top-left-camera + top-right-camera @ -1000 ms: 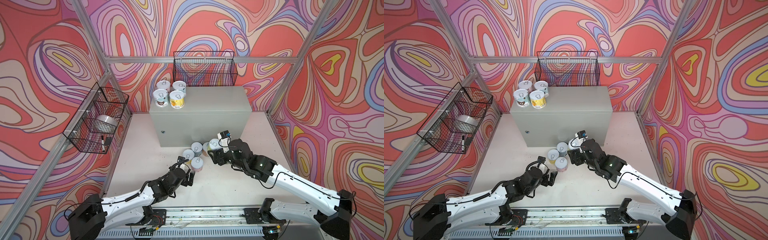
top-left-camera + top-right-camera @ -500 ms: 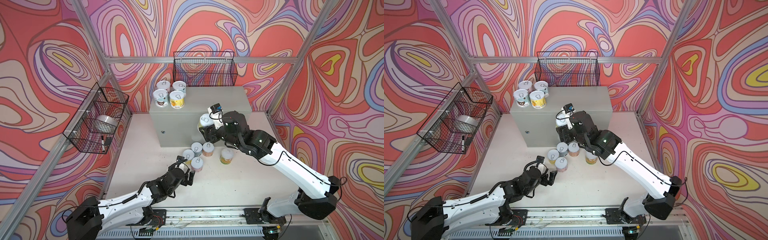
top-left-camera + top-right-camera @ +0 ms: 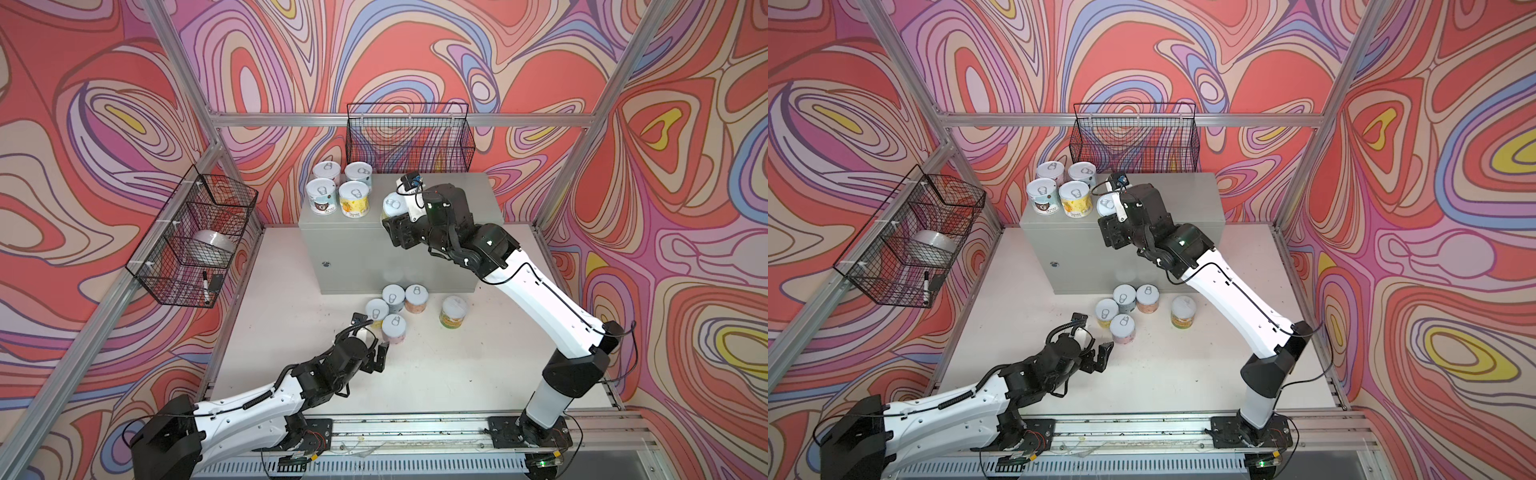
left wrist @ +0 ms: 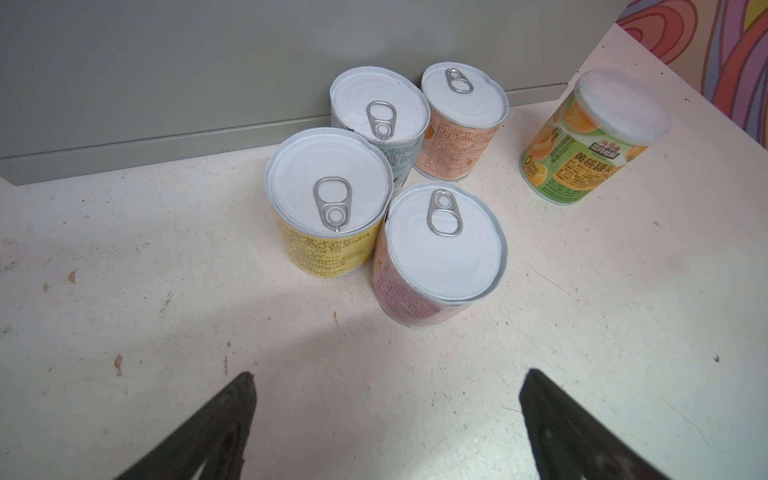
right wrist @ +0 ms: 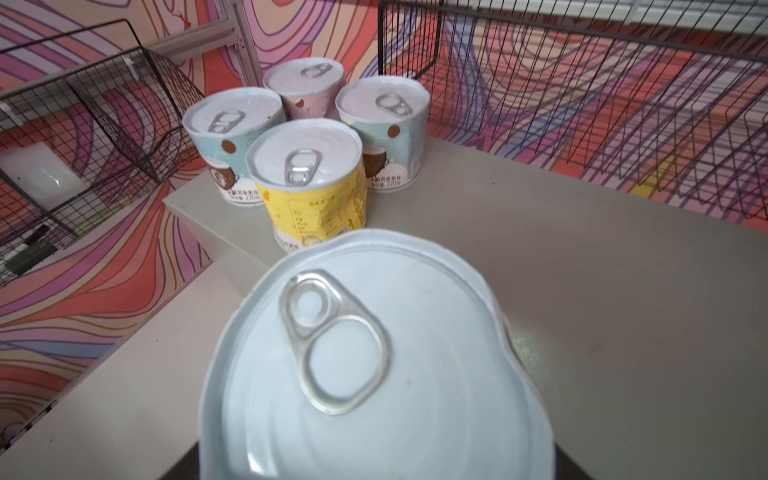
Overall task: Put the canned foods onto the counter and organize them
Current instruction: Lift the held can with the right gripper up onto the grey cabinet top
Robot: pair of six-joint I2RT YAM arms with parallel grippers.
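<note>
Black fingers of the right gripper (image 3: 391,221) are clamped on the carried can (image 3: 391,203), which is upright with its pull-tab lid up. Read both top views as a clock with 12 at the back wall. The carried can hangs over the counter (image 3: 353,249) top near its front edge; whether its base touches cannot be told. At 10 o'clock from it, near but apart, four cans stand in a tight square on the counter's left end. The yellow-label can (image 3: 354,202) is nearest, the brown-print can (image 3: 321,198) at its 9, and the pale-blue can (image 3: 358,173) and pink-label can (image 3: 327,171) behind.

Low over the white tabletop (image 3: 291,332), the left gripper (image 3: 379,355) has its jaws spread wide and empty. Just beside it at 1 o'clock stands the pink tabletop can (image 3: 394,328). It is clustered with the yellow tabletop can (image 3: 377,309), grey-blue can (image 3: 392,296) and peach can (image 3: 416,297) by the counter's front. At 3 o'clock of that cluster, apart, stands the capped green-orange can (image 3: 454,311).
</note>
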